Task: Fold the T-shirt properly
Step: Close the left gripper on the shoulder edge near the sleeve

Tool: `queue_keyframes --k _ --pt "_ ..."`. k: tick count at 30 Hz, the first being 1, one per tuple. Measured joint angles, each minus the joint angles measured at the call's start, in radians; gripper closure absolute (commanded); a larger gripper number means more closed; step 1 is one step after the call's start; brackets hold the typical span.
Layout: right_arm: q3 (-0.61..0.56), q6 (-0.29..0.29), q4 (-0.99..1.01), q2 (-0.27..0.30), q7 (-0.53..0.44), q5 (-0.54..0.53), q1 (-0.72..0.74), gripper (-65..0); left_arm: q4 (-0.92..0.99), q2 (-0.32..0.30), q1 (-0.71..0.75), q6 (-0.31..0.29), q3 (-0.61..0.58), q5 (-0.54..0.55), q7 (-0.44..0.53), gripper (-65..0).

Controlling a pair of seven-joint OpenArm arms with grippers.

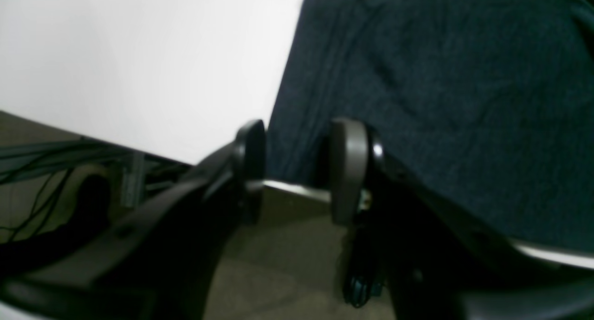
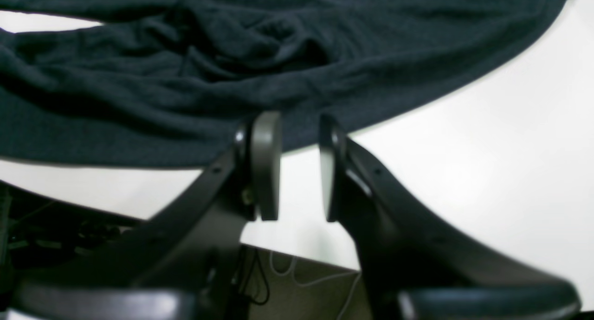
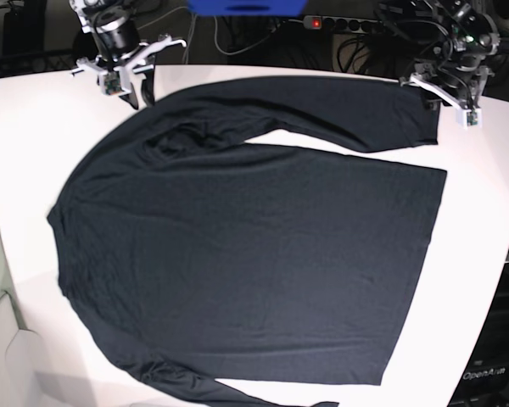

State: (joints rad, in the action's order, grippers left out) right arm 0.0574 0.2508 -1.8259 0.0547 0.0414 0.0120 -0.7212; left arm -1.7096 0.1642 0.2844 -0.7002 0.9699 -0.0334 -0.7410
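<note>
Thin, soft-knit dark navy long-sleeved T-shirt (image 3: 254, 254) flat on glossy white table (image 3: 483, 220); left gripper (image 1: 297, 171) and right gripper (image 2: 299, 167) both part-open, empty.

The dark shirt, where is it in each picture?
Left wrist: the dark navy, thin knit long-sleeved T-shirt fills the upper right.
Right wrist: it spans the top, wrinkled.
Base: it lies spread flat across the middle.
Shared landmark: the white table under it.
</note>
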Motion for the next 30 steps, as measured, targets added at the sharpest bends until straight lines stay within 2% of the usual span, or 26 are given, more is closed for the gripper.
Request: queue_keyframes --k 8,14,16,20,30 --pt "0.0 0.0 0.0 0.0 0.0 0.0 0.0 -16.1 0.086 -0.013 -0.014 0.005 0.005 -0.012 0.091 -22.5" --pt "0.001 0.0 0.0 0.0 0.0 0.0 -0.002 -16.1 0.093 -0.014 -0.016 0.008 0.005 -0.003 0.096 -22.0" --pt "0.003 0.0 0.0 0.0 0.0 0.0 -0.002 -16.1 0.095 -0.014 -0.016 0.009 0.005 -0.003 0.096 -18.6" --pt "0.003 0.0 0.0 0.0 0.0 0.0 -0.002 -16.1 0.098 -0.018 -0.016 0.016 0.002 -0.003 0.099 -1.3" --pt "0.003 0.0 0.0 0.0 0.0 0.0 -0.002 -16.0 0.092 -0.017 -0.062 0.015 -0.002 -0.055 0.035 0.0"
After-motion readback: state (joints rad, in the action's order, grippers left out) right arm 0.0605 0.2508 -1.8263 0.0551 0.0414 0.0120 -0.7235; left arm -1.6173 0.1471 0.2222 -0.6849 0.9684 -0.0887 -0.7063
